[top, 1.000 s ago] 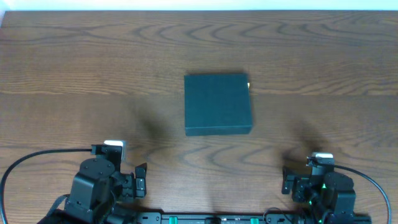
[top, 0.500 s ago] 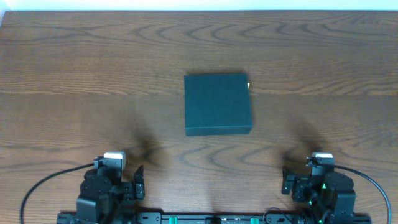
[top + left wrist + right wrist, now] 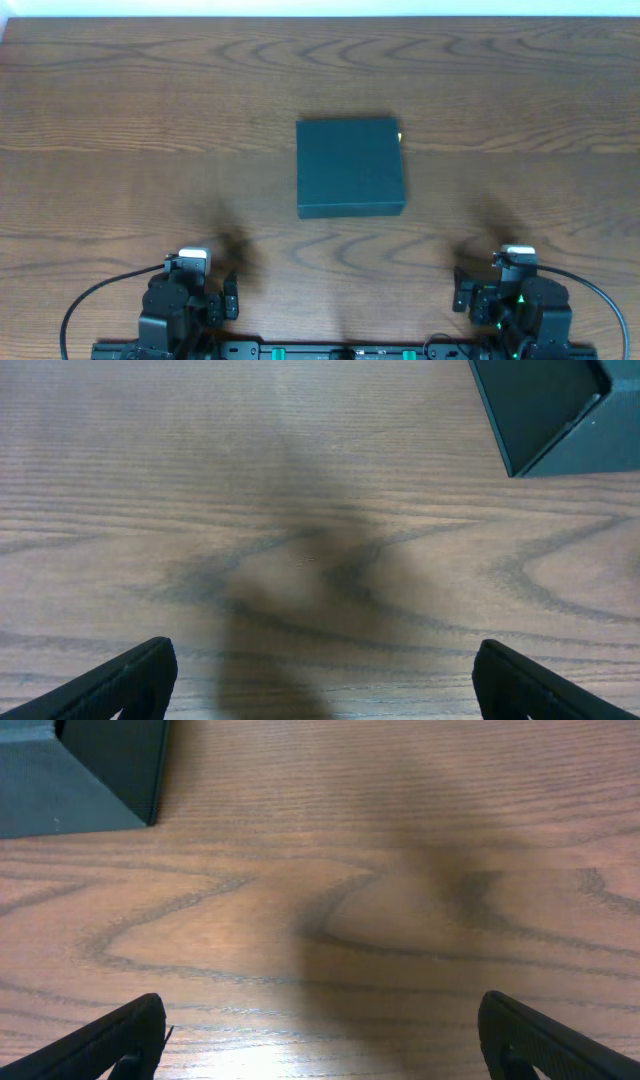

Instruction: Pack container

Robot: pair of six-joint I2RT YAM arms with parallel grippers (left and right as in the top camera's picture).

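Nearest the base, the left hand is noted low over the bench, its fingers spread as wide as they go and nothing held between them. Only bare wood grain and a shadow are seen beneath. The right hand is found in the same condition on the opposite side: fully spread, empty, pointed out across the wood. Both are set close to the near edge, well apart from each other and from the work. Further out, at mid-bench and roughly between the two arms, the container is recorded: dark green, matte, flat on the wood, its lid down flush so far as can be seen from above. One near corner of it is caught at the upper edge of each wrist view. A small pale speck is seen at its far right corner; what it is cannot be told. No goods for packing are seen in any view. Step judged: either the outset or the close of packing. Which of the two cannot be settled, the inside being hidden. If packing is to be done, a forward reach by one hand to the lid's free edge is called for, with the box steadied by the other. The hinge side cannot be made out, so the approach side is to be confirmed first.
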